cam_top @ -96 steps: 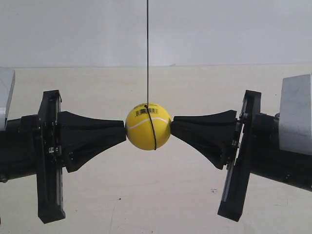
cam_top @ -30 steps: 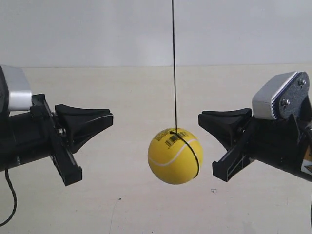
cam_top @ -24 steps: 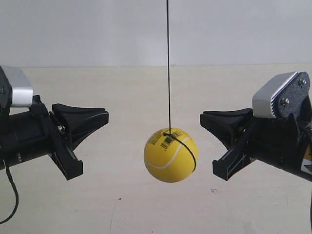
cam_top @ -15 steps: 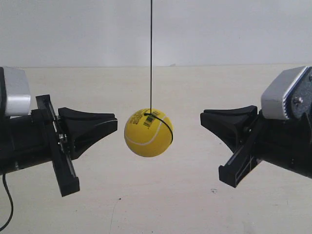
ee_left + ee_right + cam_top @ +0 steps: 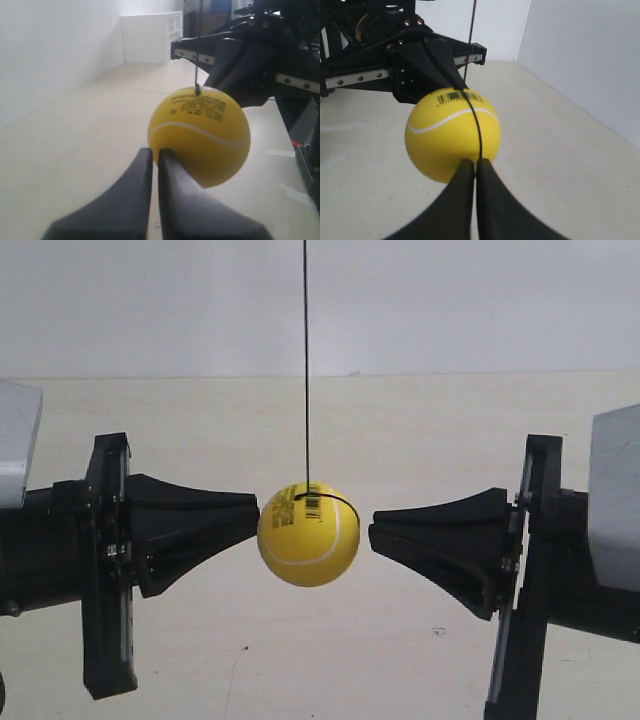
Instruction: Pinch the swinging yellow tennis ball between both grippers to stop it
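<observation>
The yellow tennis ball [image 5: 308, 534] hangs on a thin black string [image 5: 306, 360] between two black grippers. The gripper of the arm at the exterior view's left [image 5: 257, 519] touches the ball's side with its tip. A narrow gap shows between the ball and the tip of the gripper of the arm at the exterior view's right [image 5: 371, 531]. In the left wrist view my left gripper [image 5: 154, 150] is shut, its tips against the ball [image 5: 200, 135]. My right gripper [image 5: 476, 161] is also shut, pointing at the ball [image 5: 447, 137] along the string line.
A pale tabletop [image 5: 330, 660] lies below the ball and a white wall [image 5: 450, 300] stands behind it. Each wrist view shows the opposite gripper's black frame [image 5: 250, 65] [image 5: 420, 60] behind the ball. A white shelf unit [image 5: 150, 35] stands far off.
The ball swung from low right towards the left and higher. Both grippers turned level and closed in on it from either side.
</observation>
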